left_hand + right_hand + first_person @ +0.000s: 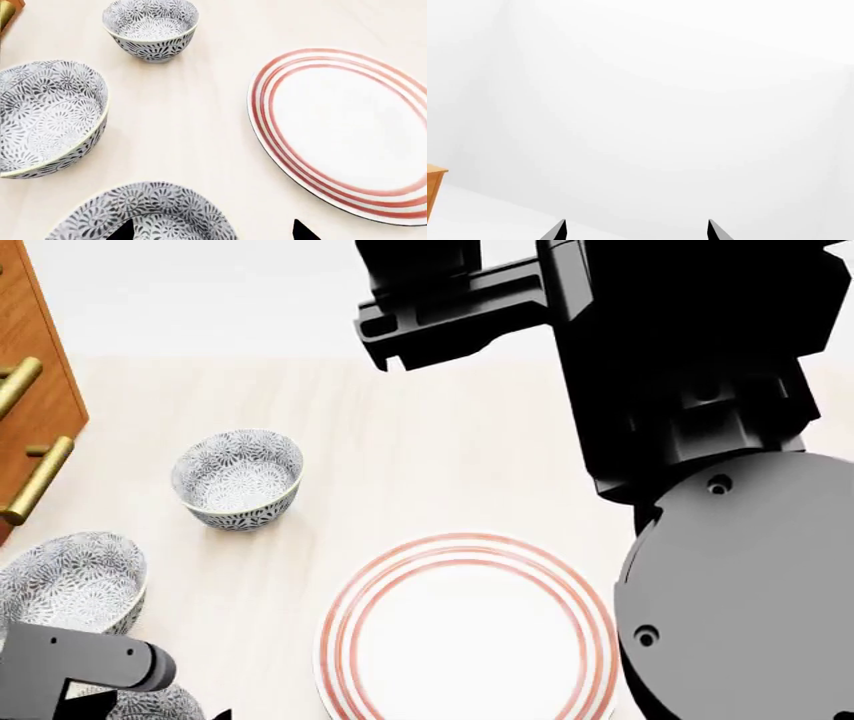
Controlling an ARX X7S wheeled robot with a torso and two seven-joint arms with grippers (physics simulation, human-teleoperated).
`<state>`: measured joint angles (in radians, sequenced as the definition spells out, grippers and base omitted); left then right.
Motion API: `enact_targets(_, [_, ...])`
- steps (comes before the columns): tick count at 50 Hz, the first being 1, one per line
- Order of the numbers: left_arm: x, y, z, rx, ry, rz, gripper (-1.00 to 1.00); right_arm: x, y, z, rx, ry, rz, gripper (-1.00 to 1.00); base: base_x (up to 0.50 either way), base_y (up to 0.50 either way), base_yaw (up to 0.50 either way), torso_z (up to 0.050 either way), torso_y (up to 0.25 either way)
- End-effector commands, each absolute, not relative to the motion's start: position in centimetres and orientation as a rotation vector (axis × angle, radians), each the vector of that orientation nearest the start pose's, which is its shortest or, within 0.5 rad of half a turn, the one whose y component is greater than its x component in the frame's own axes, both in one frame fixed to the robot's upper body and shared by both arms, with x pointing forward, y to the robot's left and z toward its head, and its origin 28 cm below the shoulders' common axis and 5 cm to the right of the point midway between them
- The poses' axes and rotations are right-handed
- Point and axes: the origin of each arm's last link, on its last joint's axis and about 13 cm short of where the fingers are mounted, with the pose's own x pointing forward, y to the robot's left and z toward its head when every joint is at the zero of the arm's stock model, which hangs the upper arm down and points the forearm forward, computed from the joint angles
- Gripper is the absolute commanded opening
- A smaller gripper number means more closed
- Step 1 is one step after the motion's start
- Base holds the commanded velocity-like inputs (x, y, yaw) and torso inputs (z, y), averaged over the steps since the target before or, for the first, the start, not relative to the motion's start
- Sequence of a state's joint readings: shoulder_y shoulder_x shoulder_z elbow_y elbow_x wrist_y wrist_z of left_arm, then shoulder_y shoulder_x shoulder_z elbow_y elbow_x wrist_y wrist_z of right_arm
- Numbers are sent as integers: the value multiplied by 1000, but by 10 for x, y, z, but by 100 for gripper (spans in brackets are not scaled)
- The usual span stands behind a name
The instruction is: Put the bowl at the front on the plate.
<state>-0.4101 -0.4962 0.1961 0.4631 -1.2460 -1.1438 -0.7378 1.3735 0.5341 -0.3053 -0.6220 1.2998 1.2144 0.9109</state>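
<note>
Three blue-grey floral bowls stand on the pale table. The bowl at the front (pixel 150 212) lies closest to me, at the bottom left corner of the head view (pixel 158 706), partly behind my left arm (pixel 80 665). My left gripper (pixel 213 232) hangs open just above it, one fingertip (pixel 123 231) over the bowl's inside and the other over bare table. The plate (pixel 347 130), white with red rings, lies beside the bowl (pixel 467 635). My right gripper (pixel 636 231) is open, holds nothing and faces a white wall.
Two look-alike bowls stand further off: a middle one (pixel 47 115) (pixel 67 582) and a far one (pixel 152 27) (pixel 238 478). A wooden cabinet (pixel 34 390) with brass handles borders the table's left. My raised right arm (pixel 694 390) covers the right of the head view.
</note>
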Motion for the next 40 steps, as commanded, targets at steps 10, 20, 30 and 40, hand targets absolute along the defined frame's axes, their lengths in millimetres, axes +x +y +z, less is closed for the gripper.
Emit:
enact_targets(10, [207,217,115,2,610,-214,100,220,-92,348,-257,-431,104,100,0,0,0,0,0])
enact_targets(20, [204,216,112,-5,626,-233,100,221,-92,348,-257,-434,106,100,0,0,0,0,0])
enact_targets(30, [202,216,106,-26,658,-220,100,220,-93,347,-257,-436,103,100,0,0,0,0,0])
enact_targets(40, [199,216,106,-21,668,-221,100,220,-93,347,-258,-438,101,100,0,0,0,0,0])
